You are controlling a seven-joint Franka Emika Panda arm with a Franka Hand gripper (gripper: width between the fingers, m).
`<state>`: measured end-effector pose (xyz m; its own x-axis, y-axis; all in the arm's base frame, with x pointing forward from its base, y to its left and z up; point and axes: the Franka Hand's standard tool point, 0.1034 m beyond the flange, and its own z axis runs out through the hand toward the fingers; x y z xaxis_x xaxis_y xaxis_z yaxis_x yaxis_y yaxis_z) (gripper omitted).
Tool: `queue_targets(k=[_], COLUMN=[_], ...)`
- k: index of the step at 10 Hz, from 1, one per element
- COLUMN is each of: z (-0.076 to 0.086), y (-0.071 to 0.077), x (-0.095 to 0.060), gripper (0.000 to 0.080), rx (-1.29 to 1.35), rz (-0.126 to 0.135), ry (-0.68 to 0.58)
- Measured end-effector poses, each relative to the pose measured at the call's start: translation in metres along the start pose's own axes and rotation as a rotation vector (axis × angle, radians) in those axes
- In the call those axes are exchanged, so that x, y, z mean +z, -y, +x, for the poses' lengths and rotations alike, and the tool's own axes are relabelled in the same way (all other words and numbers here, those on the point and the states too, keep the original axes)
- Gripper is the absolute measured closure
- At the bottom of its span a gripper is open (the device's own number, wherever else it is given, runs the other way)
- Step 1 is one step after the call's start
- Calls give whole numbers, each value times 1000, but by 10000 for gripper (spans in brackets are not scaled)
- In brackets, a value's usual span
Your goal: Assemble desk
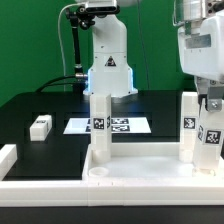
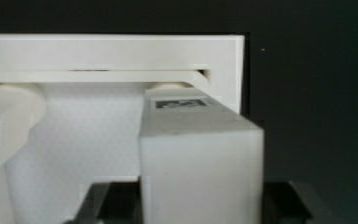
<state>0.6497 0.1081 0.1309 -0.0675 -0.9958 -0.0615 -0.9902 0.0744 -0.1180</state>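
Note:
The white desk top (image 1: 130,168) lies upside down at the front, its raised rim showing. Two white tagged legs stand upright on it, one toward the exterior view's left (image 1: 100,125) and one toward its right (image 1: 188,125). My gripper (image 1: 208,108) comes down at the right and is shut on a third leg (image 1: 211,138), held upright at the top's right corner. In the wrist view this held leg (image 2: 202,150) fills the space between my dark fingers (image 2: 115,200), over the desk top's (image 2: 105,60) rim. A neighbouring leg (image 2: 5,135) stands beside it.
A loose white leg (image 1: 40,126) lies on the black table at the left. The marker board (image 1: 108,126) lies behind the desk top, in front of the robot base (image 1: 108,65). A white border rail (image 1: 8,160) runs along the left front.

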Motion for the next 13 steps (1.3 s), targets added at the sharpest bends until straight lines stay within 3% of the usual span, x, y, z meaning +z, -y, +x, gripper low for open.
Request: queue_targets(k=[1,2,3,4,5,6,7,11,12,13], z=[0,0,0,2,7,11,7,7,2,-4], y=[0,0,0,2,7,10,5,4,7,5], x=[1,1,1,1,0,4,8,9,8,12], gripper=[508,293,194,164,164,152,152,150,150,150], rx=[13,7,6,-101,-259,-427,-490,-819,-1009,-1178], rz=[1,1,1,13,45,93,112,96,85,56], ry=[-1,-1,-1,-3,-10,-32,-40,-63,-77,-67])
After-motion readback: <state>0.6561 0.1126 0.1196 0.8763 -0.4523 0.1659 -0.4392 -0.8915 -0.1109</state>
